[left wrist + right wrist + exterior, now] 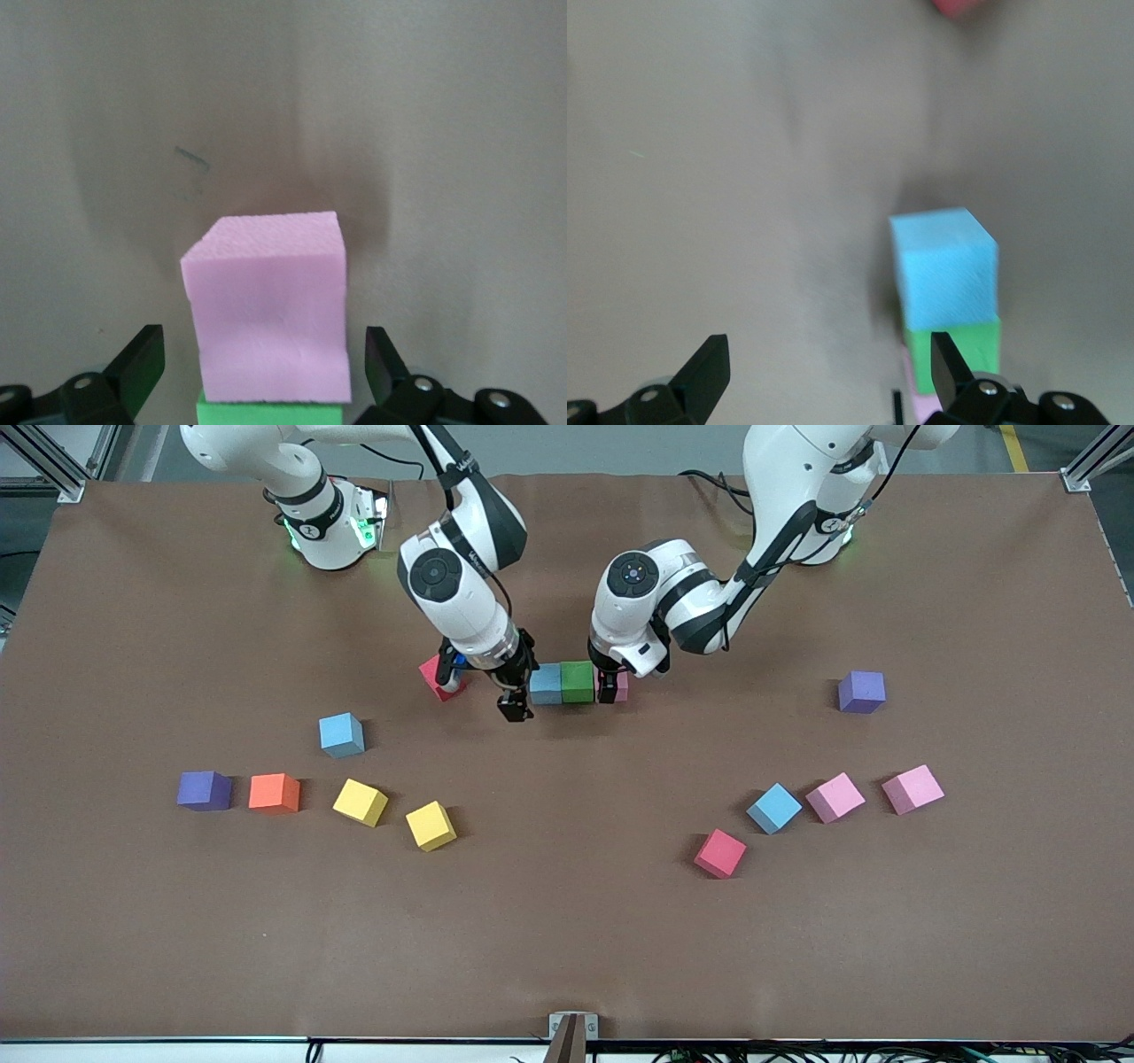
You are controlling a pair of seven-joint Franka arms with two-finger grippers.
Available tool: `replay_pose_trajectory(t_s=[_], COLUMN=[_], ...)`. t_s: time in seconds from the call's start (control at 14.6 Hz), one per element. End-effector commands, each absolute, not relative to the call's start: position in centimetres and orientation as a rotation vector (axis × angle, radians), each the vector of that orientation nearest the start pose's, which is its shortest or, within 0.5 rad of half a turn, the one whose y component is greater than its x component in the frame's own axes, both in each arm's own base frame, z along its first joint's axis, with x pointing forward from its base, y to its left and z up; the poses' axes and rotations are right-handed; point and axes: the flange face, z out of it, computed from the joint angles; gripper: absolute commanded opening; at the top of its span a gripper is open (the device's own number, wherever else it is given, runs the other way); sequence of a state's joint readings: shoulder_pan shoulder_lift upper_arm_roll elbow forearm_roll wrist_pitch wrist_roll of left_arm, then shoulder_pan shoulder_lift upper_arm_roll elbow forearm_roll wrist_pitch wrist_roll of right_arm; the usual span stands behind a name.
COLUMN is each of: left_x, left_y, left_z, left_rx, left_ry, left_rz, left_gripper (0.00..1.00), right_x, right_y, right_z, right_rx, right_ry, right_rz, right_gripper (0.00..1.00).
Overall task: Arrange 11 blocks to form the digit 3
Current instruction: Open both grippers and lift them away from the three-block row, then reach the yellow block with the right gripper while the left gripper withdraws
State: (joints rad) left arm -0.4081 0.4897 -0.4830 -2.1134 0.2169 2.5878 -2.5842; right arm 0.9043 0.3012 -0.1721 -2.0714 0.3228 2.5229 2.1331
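A short row of touching cubes lies mid-table: light blue (pixel 546 683), green (pixel 577 681), pink (pixel 622 684). My left gripper (pixel 609 689) is open and low around the pink cube (pixel 266 310), with a gap at each finger; the green cube (pixel 266 413) touches it. My right gripper (pixel 514 707) is open and empty, beside the light blue cube (pixel 943 266) at the row's other end. A red cube (pixel 434 677) sits partly hidden by the right arm. Loose cubes: light blue (pixel 341 734), orange (pixel 274 792), yellow (pixel 360 802), yellow (pixel 431 825), red (pixel 719 853), light blue (pixel 773 808), pink (pixel 834 797), pink (pixel 912 789).
A purple cube (pixel 204 790) lies beside the orange one toward the right arm's end. Another purple cube (pixel 861 692) lies toward the left arm's end. The brown table (pixel 567 957) is bare nearest the front camera.
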Motion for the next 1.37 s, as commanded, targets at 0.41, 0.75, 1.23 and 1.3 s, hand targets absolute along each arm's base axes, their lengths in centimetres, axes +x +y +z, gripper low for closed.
replay_pose_trajectory(t_s=[0.41,0.75,1.23,1.3], left_x=[38.5,45.8,55.6,56.8], left_y=[-44.9,-41.6,-34.4,-33.1], left_z=[32.6,38.3,44.4,44.8], left_rx=[-2.445,-2.591,-2.875,-2.903], left_ry=[-2.178,-1.825,-1.245,-1.169], left_rz=[-0.087,-0.203,-0.208,-0.205], left_gripper=[1.0,1.0,1.0,1.0], right_x=[50.7,58.6,62.6,62.7], right_y=[33.8,30.4,29.0,28.7], right_z=[32.6,35.0,29.7,29.5], right_rx=[-2.567,-2.468,-2.584,-2.615], right_ry=[1.635,1.671,1.623,1.587], right_rz=[-0.283,-0.372,-0.385,-0.386], right_gripper=[1.0,1.0,1.0,1.0])
